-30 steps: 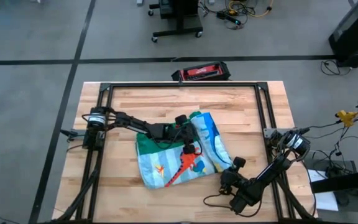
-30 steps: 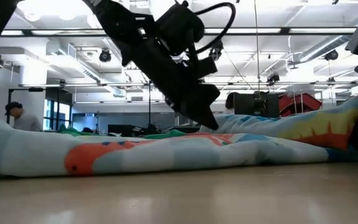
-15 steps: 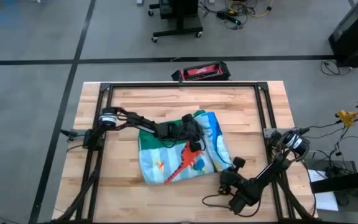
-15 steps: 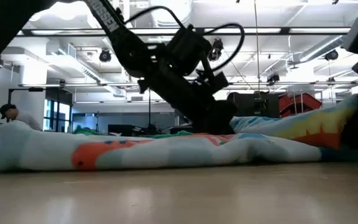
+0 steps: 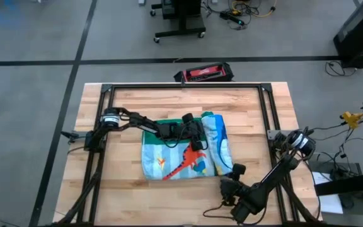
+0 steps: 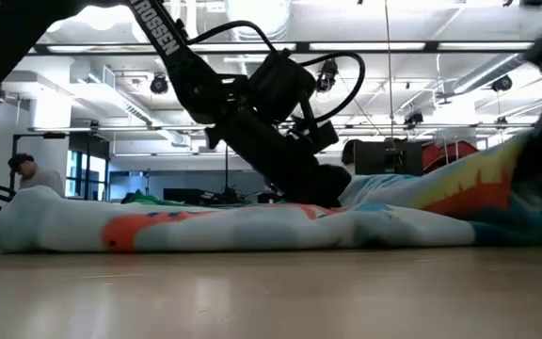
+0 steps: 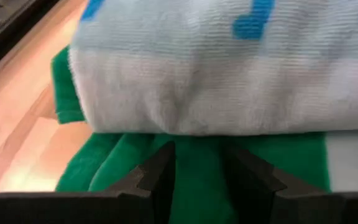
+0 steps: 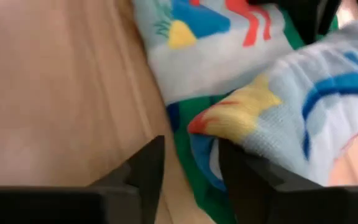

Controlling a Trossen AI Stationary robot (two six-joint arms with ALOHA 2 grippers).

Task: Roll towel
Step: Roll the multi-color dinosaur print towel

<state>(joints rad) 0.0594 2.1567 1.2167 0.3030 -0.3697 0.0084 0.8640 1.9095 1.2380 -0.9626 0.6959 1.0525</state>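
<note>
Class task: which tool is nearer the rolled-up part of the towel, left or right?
Left. The left tool lies on the towel, up against the roll. The right tool sits just off the roll's near end.

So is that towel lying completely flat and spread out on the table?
No, the towel is bunched up, with a rolled part along its right side in the high view.
</note>
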